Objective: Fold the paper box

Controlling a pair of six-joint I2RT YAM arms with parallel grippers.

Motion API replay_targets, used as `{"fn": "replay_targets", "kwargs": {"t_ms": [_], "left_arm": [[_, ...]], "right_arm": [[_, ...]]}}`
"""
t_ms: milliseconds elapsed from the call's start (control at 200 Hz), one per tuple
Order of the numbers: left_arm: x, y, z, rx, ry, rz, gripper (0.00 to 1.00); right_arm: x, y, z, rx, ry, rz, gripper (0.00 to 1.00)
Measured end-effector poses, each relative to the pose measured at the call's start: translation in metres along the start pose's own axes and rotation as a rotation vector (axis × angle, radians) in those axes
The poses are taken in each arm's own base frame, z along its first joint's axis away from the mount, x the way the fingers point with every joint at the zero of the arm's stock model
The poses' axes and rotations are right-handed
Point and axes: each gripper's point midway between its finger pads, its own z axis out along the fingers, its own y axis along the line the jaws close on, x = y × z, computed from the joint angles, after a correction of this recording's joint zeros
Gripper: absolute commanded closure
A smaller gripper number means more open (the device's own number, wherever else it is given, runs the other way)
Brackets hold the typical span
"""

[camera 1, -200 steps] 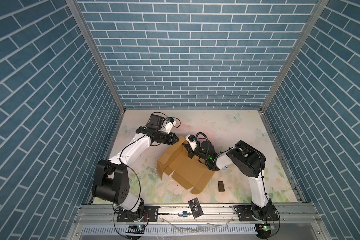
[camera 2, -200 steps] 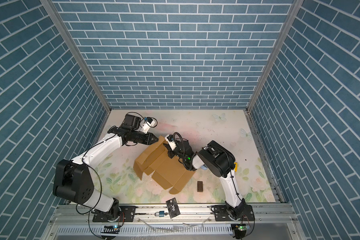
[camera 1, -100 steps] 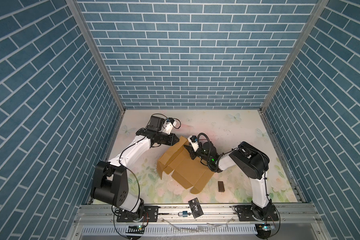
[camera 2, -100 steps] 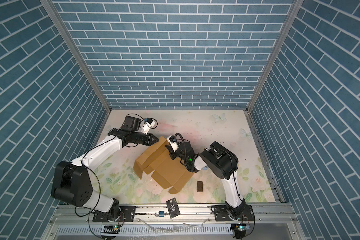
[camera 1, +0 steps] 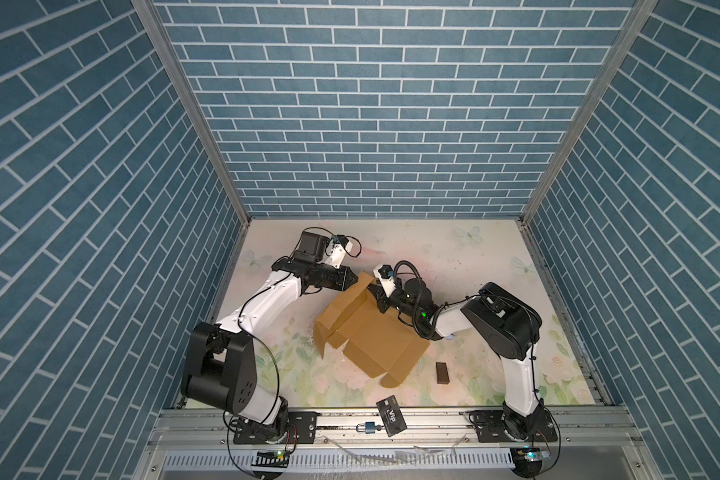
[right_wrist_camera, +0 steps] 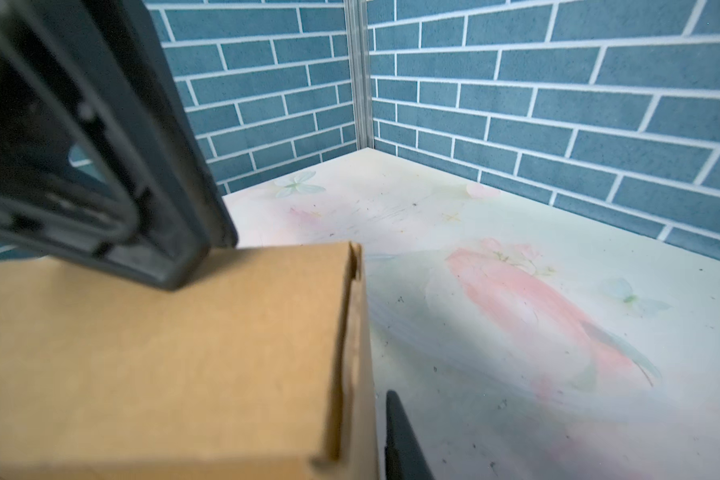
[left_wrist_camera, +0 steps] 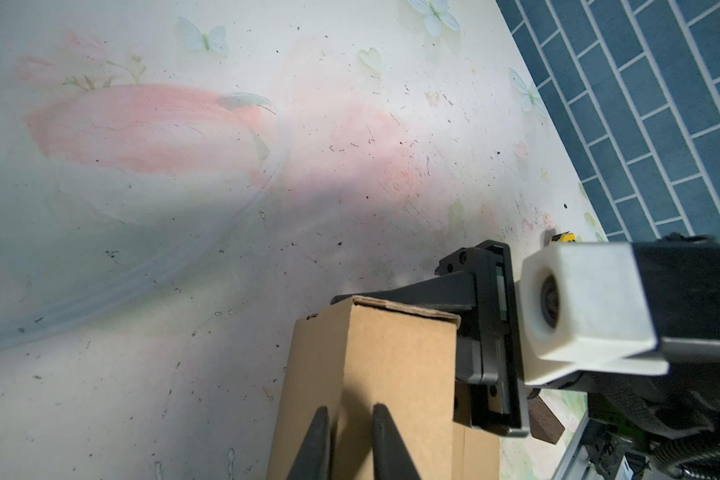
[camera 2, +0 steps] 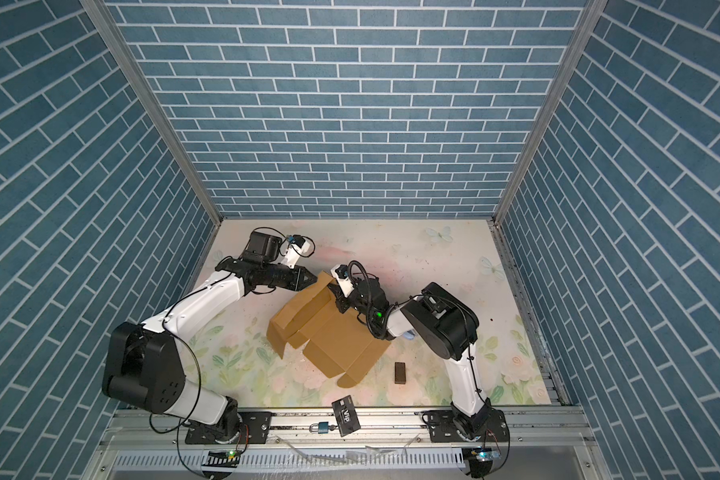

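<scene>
The paper box [camera 1: 375, 336] [camera 2: 337, 336] is tan cardboard, partly folded, lying mid-table with one wall raised at its far corner. My left gripper [camera 1: 353, 279] [camera 2: 314, 279] reaches that raised corner from the left. In the left wrist view its two fingers stand close together over a fold of the cardboard [left_wrist_camera: 391, 374], shut on it [left_wrist_camera: 350, 409]. My right gripper [camera 1: 375, 287] [camera 2: 332, 286] meets the same corner from the right and straddles the wall. In the right wrist view one finger [right_wrist_camera: 402, 440] lies against the outer face of the box [right_wrist_camera: 163, 353]; the other is hidden behind it.
A small dark brown block [camera 1: 442, 372] [camera 2: 400, 372] lies on the floral mat right of the box's near flap. A black VIP card [camera 1: 390, 414] and a padlock [camera 1: 368, 427] rest on the front rail. Blue brick walls enclose the table.
Both grippers stay at the raised corner of the box. The right arm's elbow has shifted slightly to the right. The box has barely moved.
</scene>
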Motion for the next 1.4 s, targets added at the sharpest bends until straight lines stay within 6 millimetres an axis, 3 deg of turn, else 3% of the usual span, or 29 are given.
{"fn": "replay_targets", "kwargs": {"t_ms": [80,430,570,770,875,1035,1305,1400], "left_arm": [[-0.001,0.0,0.0,-0.004,-0.005,0.002,0.8],[-0.003,0.001,0.0,-0.007,-0.014,-0.002,0.8],[-0.002,0.001,0.0,-0.007,-0.013,-0.006,0.8],[-0.001,0.0,0.0,-0.005,-0.013,-0.009,0.8],[-0.002,0.0,-0.001,-0.007,-0.016,-0.009,0.8],[-0.002,0.0,-0.001,-0.008,-0.019,-0.008,0.8],[-0.002,0.0,0.0,-0.006,-0.02,-0.011,0.8],[-0.002,0.0,-0.001,-0.006,-0.021,-0.012,0.8]], "right_arm": [[-0.001,0.0,0.001,-0.001,0.002,-0.013,1.0],[-0.001,-0.001,0.002,0.003,0.007,-0.018,1.0],[-0.002,-0.002,0.001,0.01,0.009,-0.013,0.79],[-0.024,-0.001,-0.007,0.02,-0.032,-0.016,0.76],[-0.036,0.0,-0.012,0.023,-0.055,-0.023,0.82],[-0.035,0.002,-0.013,0.019,-0.05,-0.037,1.0],[-0.035,0.002,-0.013,0.016,-0.052,-0.045,1.0],[-0.035,0.001,-0.013,0.018,-0.055,-0.046,0.76]]}}
